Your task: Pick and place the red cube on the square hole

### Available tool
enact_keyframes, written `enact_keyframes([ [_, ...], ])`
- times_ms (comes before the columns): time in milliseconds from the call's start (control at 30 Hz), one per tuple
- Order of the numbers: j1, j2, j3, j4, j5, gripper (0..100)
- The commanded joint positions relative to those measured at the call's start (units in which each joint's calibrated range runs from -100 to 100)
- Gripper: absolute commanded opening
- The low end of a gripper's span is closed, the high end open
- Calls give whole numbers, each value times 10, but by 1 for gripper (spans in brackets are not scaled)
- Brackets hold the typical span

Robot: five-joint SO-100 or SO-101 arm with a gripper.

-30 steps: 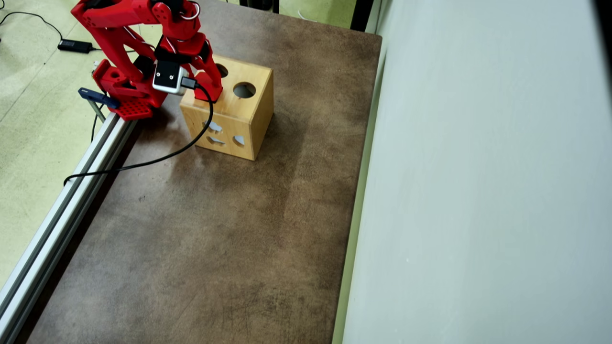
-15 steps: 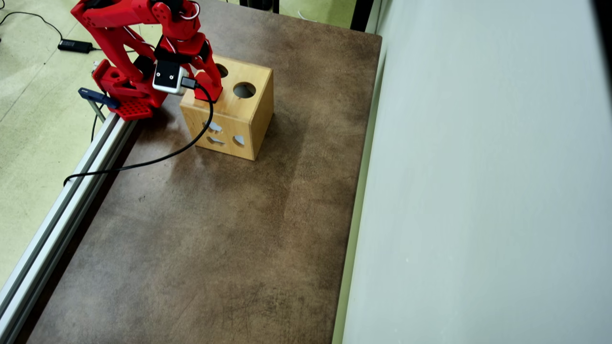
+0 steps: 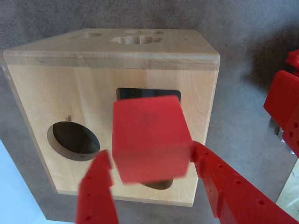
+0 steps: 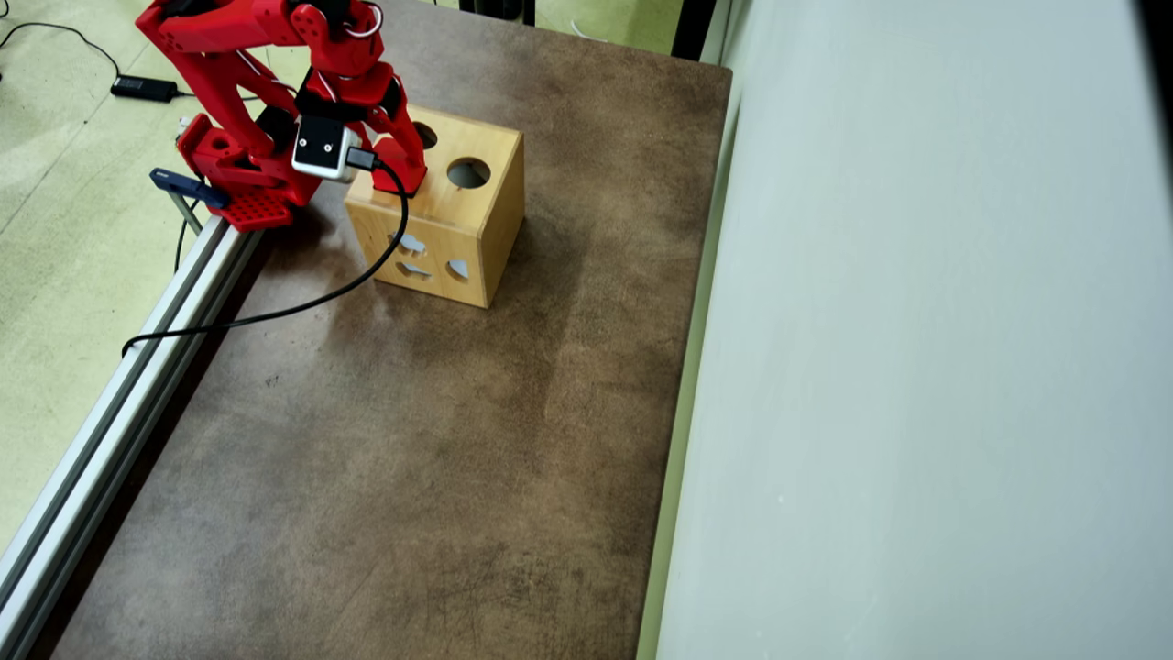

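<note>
- Tool [image 3: 152, 163] pinching red cube [image 3: 149, 137] between both fingers, held above wooden box [image 3: 46, 88].
- Square hole [image 3: 140, 93] just beyond cube, partly covered; cube slightly rotated against hole's edges.
- Needs releasing.

Soft, even room light; the overhead view is sharp, with a faint shadow right of the wooden box [image 4: 463, 215]. In the wrist view the red cube [image 3: 149, 137] looks slightly blurred.
</note>
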Motion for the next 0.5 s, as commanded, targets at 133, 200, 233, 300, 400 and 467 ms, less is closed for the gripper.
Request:
enact_keyframes([
  [133,-1,-30,2,4,1,45],
  [200,-1,-30,2,4,0,45],
  [233,-1,-30,2,4,0,45],
  [300,-1,-30,1,4,0,45],
  [400,-1,-31,1,4,0,45],
  [467,-1,-31,-2,4,0,45],
])
